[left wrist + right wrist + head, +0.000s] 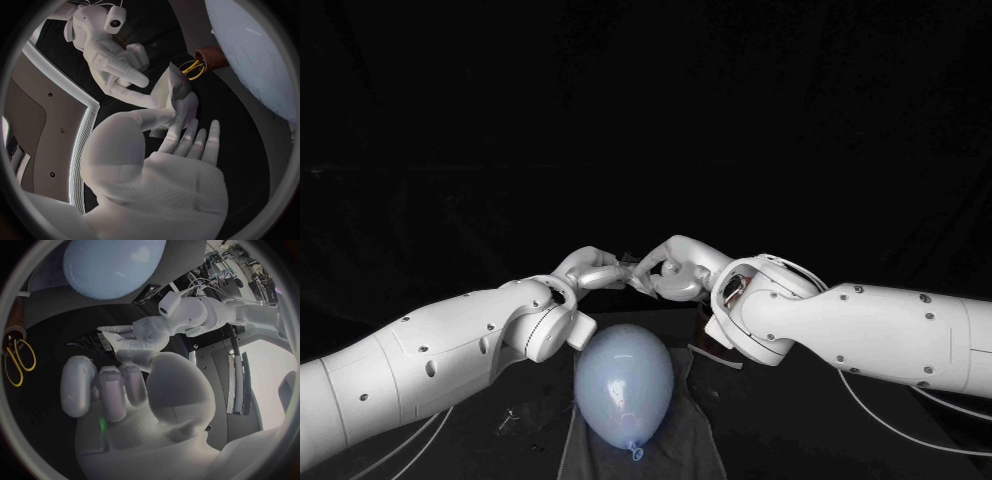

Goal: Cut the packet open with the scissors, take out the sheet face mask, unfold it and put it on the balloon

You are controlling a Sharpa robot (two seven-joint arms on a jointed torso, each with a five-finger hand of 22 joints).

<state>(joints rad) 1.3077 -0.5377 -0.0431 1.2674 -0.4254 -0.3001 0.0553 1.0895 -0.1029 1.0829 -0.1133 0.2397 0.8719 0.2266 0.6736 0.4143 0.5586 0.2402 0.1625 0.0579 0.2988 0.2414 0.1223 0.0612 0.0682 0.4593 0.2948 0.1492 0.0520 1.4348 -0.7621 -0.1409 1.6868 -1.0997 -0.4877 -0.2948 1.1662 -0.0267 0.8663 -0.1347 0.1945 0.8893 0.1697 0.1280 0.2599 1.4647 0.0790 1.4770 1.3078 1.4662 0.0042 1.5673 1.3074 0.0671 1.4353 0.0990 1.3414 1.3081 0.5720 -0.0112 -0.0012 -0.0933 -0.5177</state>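
Note:
My left hand (596,272) and right hand (672,270) meet above the far end of the pale blue balloon (625,385). The silver packet (172,92) is pinched in the fingers of the left hand (169,150), upright between the two hands. The right hand (119,65) reaches to the packet's edge with two fingers and seems to pinch it. In the right wrist view the packet (94,342) shows its barcoded side beside the left hand (147,332), and the other fingers of the right hand (125,395) are curled. The yellow-handled scissors (195,70) stand in a brown holder.
The balloon (115,265) lies on a grey cloth (689,420) near the table's front. The brown holder (209,55) sits with the scissors (19,360) in it, to the balloon's right. A small dark item (509,420) lies front left.

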